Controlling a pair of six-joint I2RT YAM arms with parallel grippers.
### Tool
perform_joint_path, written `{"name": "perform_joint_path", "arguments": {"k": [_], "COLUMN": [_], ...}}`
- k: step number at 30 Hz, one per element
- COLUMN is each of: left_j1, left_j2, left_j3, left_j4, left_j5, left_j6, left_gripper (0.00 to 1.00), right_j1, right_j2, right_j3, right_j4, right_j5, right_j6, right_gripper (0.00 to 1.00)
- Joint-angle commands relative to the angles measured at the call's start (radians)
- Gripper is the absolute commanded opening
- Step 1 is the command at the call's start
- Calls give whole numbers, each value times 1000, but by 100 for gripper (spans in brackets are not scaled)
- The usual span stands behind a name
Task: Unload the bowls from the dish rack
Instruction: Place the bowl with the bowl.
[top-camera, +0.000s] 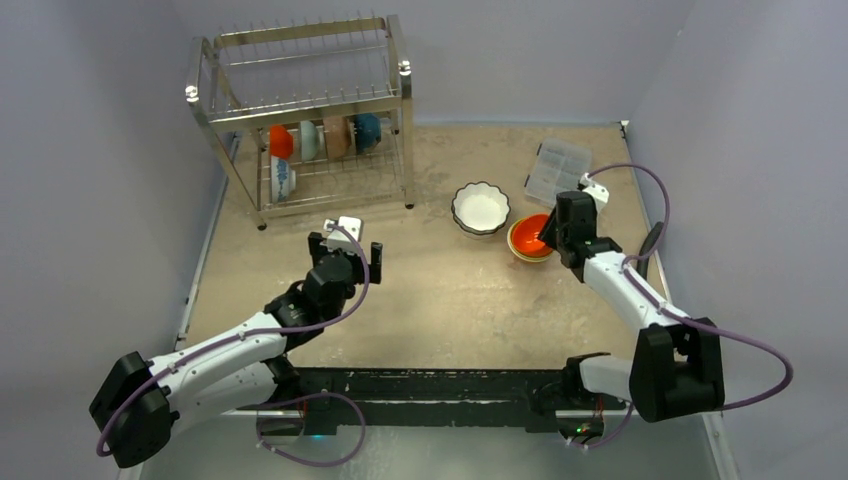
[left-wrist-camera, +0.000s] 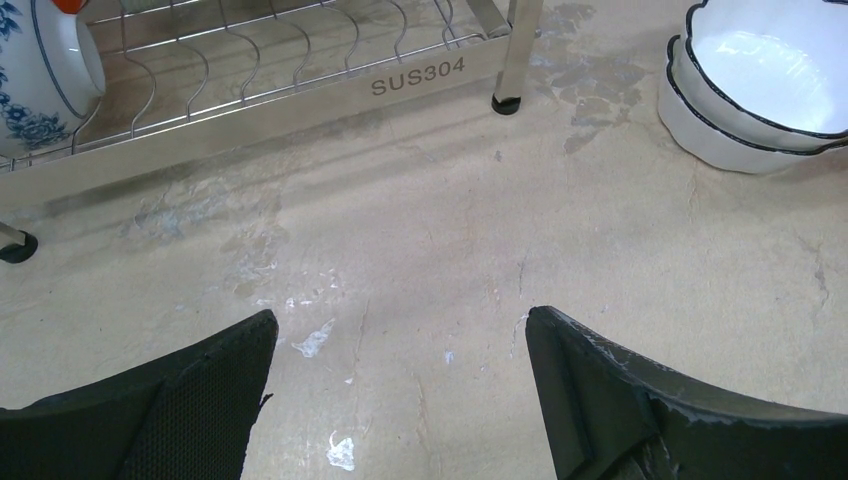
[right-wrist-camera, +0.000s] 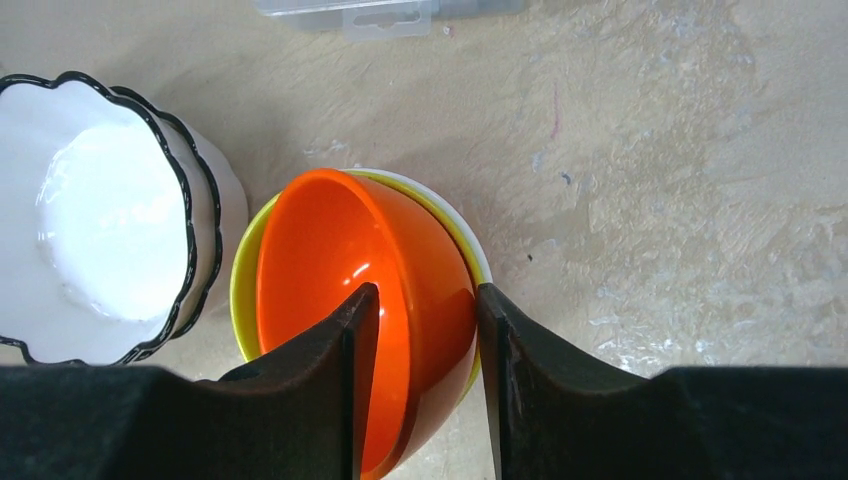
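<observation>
The right gripper (right-wrist-camera: 428, 300) straddles the wall of an orange bowl (right-wrist-camera: 330, 250), one finger inside and the other against the outside. I cannot tell whether they are pinching it or only resting beside it. That bowl sits tilted inside a yellow-green bowl (right-wrist-camera: 243, 290), and a pale rim shows just under the yellow-green bowl's far edge. Touching this stack on its left are two white scalloped bowls (right-wrist-camera: 100, 220) with dark-edged rims, nested one in the other and upright on the table (top-camera: 440, 300). Beyond them, near the far right corner, lies a clear plastic box (top-camera: 558, 170). The left gripper (left-wrist-camera: 400, 330) is spread wide with nothing between its fingers. It hangs over bare table just in front of the dish rack (top-camera: 300, 110), well apart from the bowl stacks. The rack stands at the far left of the table, and its front rail is stamped SUS304 in the left wrist view. Its upper tier carries nothing. On its lower tier a row of bowls stands on edge: an orange one (top-camera: 281, 141), a pale one (top-camera: 308, 140), a tan one (top-camera: 335, 137) and a teal one (top-camera: 367, 132). In front of that row, at the left end of the tier, a blue-patterned bowl (left-wrist-camera: 35, 80) also stands on edge among the wires.
</observation>
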Motion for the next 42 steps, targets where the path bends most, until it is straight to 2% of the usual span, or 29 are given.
{"name": "perform_joint_path", "arguments": {"k": [1, 8, 13, 19, 25, 31, 36, 42], "left_j1": [3, 3, 4, 4, 4, 4, 3, 6], "left_j2": [-17, -16, -17, -19, -27, -29, -28, -2], "left_j3": [-11, -11, -11, -13, -14, -14, -13, 11], "left_j4": [17, 17, 19, 20, 20, 21, 28, 26], "left_j5": [6, 8, 10, 12, 12, 12, 10, -11], "left_j6": [-23, -22, -22, -22, -22, -23, -26, -35], "left_gripper": [93, 93, 93, 93, 93, 93, 93, 93], "right_j1": [-3, -2, -3, -3, -7, -13, -15, -15], "right_j2": [-61, -83, -104, -80, -60, -23, -27, -119], "right_j3": [22, 2, -24, -44, -60, -61, -52, -28], "right_j4": [-39, -75, -72, -52, -21, 5, -5, -42], "right_j5": [44, 55, 62, 48, 34, 16, -11, -40], "right_j6": [3, 11, 15, 21, 28, 23, 22, 17], "right_gripper": [44, 43, 33, 8, 1, 3, 10, 23]}}
